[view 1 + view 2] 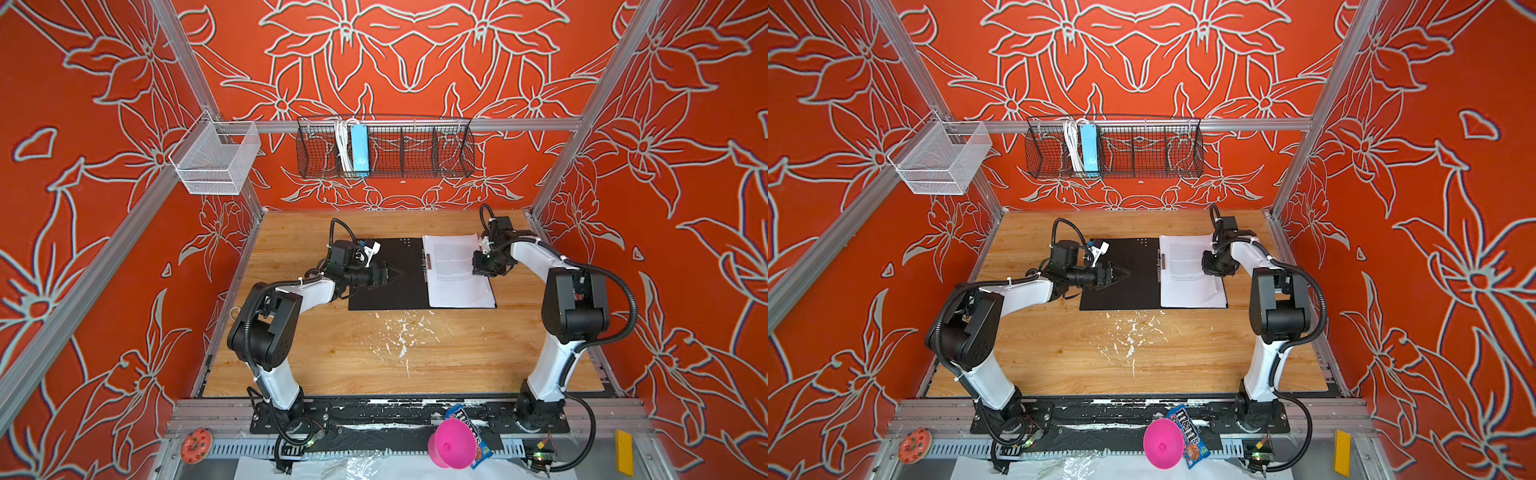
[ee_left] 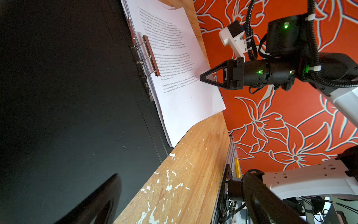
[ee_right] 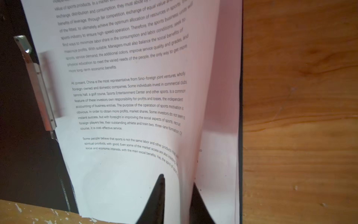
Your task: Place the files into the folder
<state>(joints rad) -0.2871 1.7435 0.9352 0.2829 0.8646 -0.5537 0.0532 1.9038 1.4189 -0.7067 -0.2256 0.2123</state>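
Two small oddments are sitting nearest of all: a glossy pink plastic cone [image 1: 453, 444] and a crinkly blue candy packet [image 1: 463, 415]. Beyond them the varnished wooden table [image 1: 332, 365] is showing flecks of white paint across its grain.

Further in, the thin folder [image 1: 386, 299] is lying open and flat, its matte black inside facing up. The left gripper [image 1: 392, 274] is hanging over the bare left flap, fingers spread wide and holding nothing; whether it is touching the flap cannot be told.

The files [image 1: 457, 274], a stack of white sheets printed with small black text, are lying on the folder's right half. Their inner edge is sitting against the shiny metal spine clip [image 2: 151, 56], whose bar is reaching over the top sheet's margin; whether it is pressing down cannot be told. The right gripper [image 2: 202, 78] is hovering at the stack's outer edge, fingers parted a little, the top sheet's limp edge curling up between them rather than being clamped.

Loading is looking nearly finished: the sheets are lying inside, leaving that curl to flatten, perhaps the clip to secure, and the cover to close.

At the very back, a black wire basket [image 1: 415, 153] is holding a light-blue power strip [image 1: 359, 149].
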